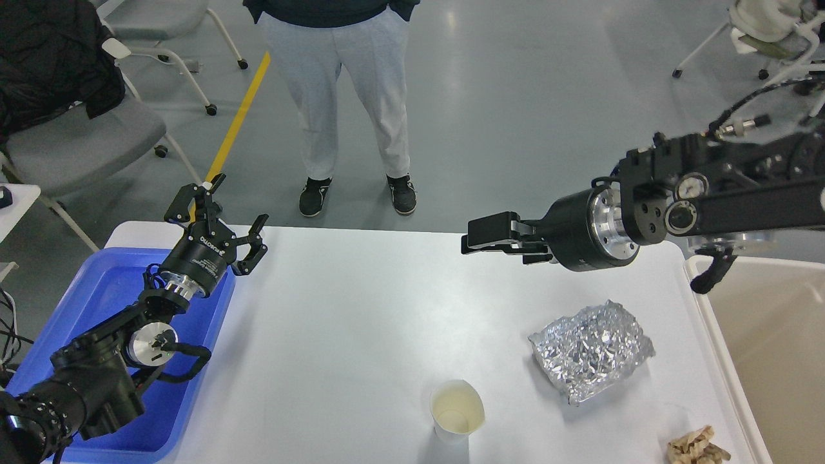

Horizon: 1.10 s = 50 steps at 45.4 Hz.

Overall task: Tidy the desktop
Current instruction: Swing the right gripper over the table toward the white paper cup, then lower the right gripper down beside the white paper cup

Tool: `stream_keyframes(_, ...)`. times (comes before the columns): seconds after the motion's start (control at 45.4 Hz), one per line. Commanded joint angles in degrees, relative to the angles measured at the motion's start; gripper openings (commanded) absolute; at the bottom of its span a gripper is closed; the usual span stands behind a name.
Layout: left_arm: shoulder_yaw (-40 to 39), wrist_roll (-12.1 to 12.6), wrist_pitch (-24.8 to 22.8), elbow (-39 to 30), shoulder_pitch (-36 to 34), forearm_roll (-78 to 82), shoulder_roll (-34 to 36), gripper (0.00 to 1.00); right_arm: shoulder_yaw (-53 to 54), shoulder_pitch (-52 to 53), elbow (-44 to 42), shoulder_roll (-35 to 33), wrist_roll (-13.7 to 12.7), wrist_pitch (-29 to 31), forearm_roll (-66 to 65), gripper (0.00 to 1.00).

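Note:
The white desktop [361, 309] fills the middle of the head view. On it lie a crumpled silver foil wrapper [590, 349] at the right, a white paper cup [456, 411] with pale liquid at the front, and a small pile of tan scraps [696, 446] at the front right corner. My left gripper [222, 212] is open and empty, raised above the far edge of the blue tray [97, 303]. My right gripper [486, 240] points left above the desktop's far right part, fingers close together and holding nothing, well behind the foil.
A beige bin [773, 348] stands off the desktop's right edge. A person [341, 96] stands just beyond the far edge. Office chairs [77, 142] stand at the back left and back right.

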Motion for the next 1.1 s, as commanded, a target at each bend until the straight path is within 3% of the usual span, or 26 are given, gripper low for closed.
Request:
stream_keyframes(0.0,0.0,-0.06,0.0,-0.01,0.0,-0.06,0.0,1.0,-3.77,3.69,0.01,6.68,0.15,0.21,0.42,1.0)
stream_keyframes(0.419,0.0,-0.06,0.0,-0.01,0.0,-0.06,0.0,1.0,-7.55,-0.09,0.01,22.85,0.5,-5.24,0.51,1.0)
stream_keyframes(0.617,0.0,-0.06,0.0,-0.01,0.0,-0.06,0.0,1.0,-11.85,-6.68,0.01,23.12,0.76,-12.27,0.69,1.0)
stream_keyframes(1.08,0.0,-0.06,0.09,0.08,0.0,-0.06,0.0,1.0,-16.6,-17.4,0.01,23.12,1.82,-21.94,0.78,1.0)
